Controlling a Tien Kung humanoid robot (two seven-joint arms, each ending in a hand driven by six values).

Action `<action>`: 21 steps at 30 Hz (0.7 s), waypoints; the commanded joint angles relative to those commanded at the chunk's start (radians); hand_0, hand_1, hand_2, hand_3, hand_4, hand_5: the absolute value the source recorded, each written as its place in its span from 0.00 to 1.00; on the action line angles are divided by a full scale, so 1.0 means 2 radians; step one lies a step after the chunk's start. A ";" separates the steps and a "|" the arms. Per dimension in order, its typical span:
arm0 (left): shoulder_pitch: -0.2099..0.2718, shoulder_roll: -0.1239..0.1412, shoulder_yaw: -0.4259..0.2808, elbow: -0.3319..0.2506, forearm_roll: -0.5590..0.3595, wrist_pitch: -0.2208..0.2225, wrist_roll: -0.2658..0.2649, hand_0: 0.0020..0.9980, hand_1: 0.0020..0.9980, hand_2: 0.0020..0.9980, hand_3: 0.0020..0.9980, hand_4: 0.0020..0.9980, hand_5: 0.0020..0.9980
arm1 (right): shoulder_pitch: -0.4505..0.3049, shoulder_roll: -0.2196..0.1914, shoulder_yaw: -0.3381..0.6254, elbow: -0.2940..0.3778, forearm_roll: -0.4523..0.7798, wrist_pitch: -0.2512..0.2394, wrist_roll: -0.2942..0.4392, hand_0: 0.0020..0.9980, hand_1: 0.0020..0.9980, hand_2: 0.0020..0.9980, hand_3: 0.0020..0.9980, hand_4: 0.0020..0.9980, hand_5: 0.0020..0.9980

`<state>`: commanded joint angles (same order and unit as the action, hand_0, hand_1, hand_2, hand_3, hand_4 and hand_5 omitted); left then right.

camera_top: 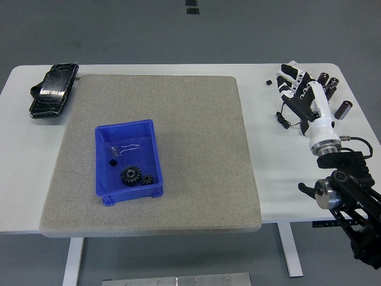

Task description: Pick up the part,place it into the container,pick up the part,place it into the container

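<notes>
blue container [128,158] sits on the mat's left half, holding two black gears [136,176] near its front.

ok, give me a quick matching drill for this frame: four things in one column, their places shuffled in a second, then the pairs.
Things:
1. black toothed gear
2. black phone-like case
3. robot's white and black right hand
4. blue plastic bin

Places:
A. table's far left corner
B. on the grey felt mat, left of its middle
C. inside the bin
D. over the parts at the table's far right

Pairs: 1-C, 2-A, 3-D, 4-B
</notes>
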<state>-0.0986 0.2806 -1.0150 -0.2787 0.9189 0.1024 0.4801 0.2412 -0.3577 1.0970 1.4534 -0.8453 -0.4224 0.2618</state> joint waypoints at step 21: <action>0.007 -0.002 0.005 0.001 -0.011 0.003 -0.003 0.72 0.67 0.65 0.59 0.69 0.37 | -0.020 0.007 0.028 0.013 0.008 0.021 0.003 0.76 0.73 0.75 0.71 0.67 0.35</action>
<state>-0.0847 0.2773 -1.0052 -0.2775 0.8961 0.1075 0.4745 0.2009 -0.3429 1.1523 1.4801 -0.8295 -0.3814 0.2684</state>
